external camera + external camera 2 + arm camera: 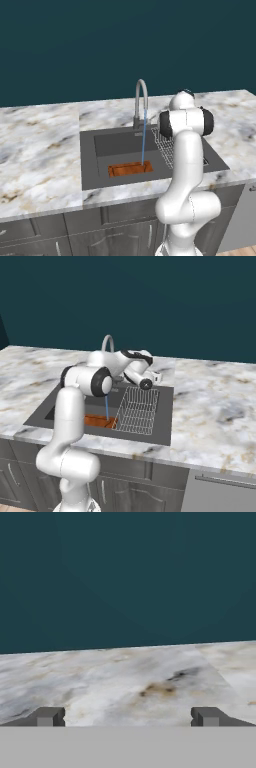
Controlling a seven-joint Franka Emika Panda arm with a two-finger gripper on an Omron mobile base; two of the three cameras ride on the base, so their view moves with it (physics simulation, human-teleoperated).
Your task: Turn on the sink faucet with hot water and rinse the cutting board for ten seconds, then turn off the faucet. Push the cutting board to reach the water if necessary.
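Orange-brown wooden cutting board lies flat in the dark grey sink, thin blue water from the grey gooseneck faucet striking its right end; gripper empty, fingers wide apart.

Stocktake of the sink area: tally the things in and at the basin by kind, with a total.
Faucet: 1
Water stream: 1
Cutting board: 1
Wire rack: 1
Sink: 1
Total: 5
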